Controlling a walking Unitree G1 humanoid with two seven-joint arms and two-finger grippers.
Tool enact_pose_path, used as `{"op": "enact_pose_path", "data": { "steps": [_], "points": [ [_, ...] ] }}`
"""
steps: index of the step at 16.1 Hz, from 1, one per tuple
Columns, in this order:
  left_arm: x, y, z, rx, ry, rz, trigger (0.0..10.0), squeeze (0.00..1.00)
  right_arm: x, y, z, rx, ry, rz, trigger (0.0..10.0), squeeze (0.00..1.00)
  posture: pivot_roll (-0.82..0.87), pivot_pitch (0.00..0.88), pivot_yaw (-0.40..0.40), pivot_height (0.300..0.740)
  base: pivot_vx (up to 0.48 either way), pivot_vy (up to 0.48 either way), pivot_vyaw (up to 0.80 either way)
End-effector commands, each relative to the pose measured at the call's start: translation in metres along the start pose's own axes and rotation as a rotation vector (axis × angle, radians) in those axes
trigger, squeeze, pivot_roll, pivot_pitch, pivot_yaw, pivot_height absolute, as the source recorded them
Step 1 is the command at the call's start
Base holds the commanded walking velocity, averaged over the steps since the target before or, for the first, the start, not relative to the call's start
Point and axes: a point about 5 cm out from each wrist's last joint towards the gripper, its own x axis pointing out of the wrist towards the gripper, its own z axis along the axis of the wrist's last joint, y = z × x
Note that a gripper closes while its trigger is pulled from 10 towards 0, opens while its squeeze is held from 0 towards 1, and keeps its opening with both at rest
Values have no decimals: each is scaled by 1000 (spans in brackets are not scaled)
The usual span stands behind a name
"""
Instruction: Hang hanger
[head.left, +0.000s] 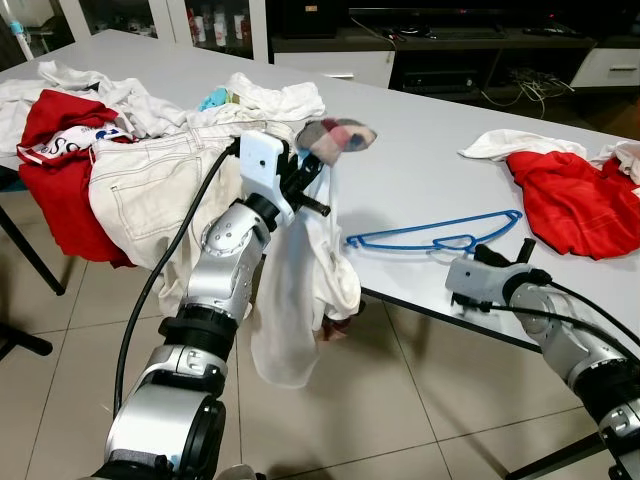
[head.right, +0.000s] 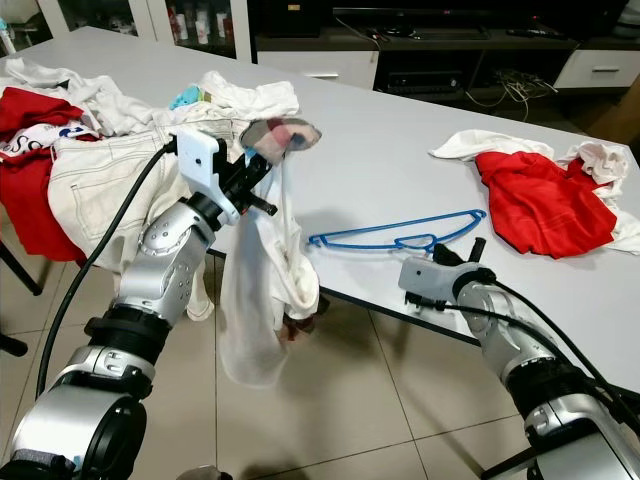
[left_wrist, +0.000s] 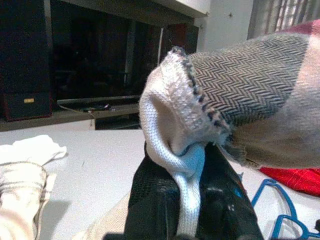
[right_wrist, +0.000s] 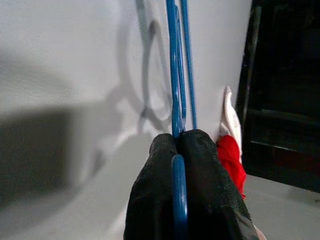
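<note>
Blue hanger (head.left: 437, 236) is above the table (head.left: 420, 170), pinched by the right gripper (right_wrist: 177, 150); left gripper (left_wrist: 187, 175) clamps the white garment (head.left: 300, 290), not yet hung

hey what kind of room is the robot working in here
Probably a home living room: a low TV cabinet with cables behind a white table strewn with laundry, like the red garment, over a tiled floor.

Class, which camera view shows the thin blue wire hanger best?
The left eye view: the whole blue wire hanger is held above the white table. The right eye view matches; the right wrist view shows the right gripper pinching it; the left wrist view catches a corner.
</note>
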Motion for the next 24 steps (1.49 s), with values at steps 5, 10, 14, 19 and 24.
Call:
{"op": "enact_pose_path", "data": {
  "steps": [5,10,14,19,24],
  "points": [
    [5,-2,8,11,-26,-1,0,0,-5,-2,-3,45,8,16,10000,1000,-57,0,-17,740,0,0,0],
    [3,-1,7,14,-23,4,0,0,-15,-7,11,411,-87,122,10000,0,-56,0,-17,740,0,0,0],
    [4,-1,8,16,-24,5,0,0,-26,-16,16,456,-161,180,10000,0,-57,0,-17,740,0,0,0],
    [3,-1,7,16,-23,8,0,0,-37,-22,21,531,-233,201,10000,1000,-58,0,-18,740,0,0,0],
    [3,-1,7,16,-21,11,0,0,-41,-41,40,800,-383,181,10000,0,-57,0,-19,740,0,0,0]
  ]
}}
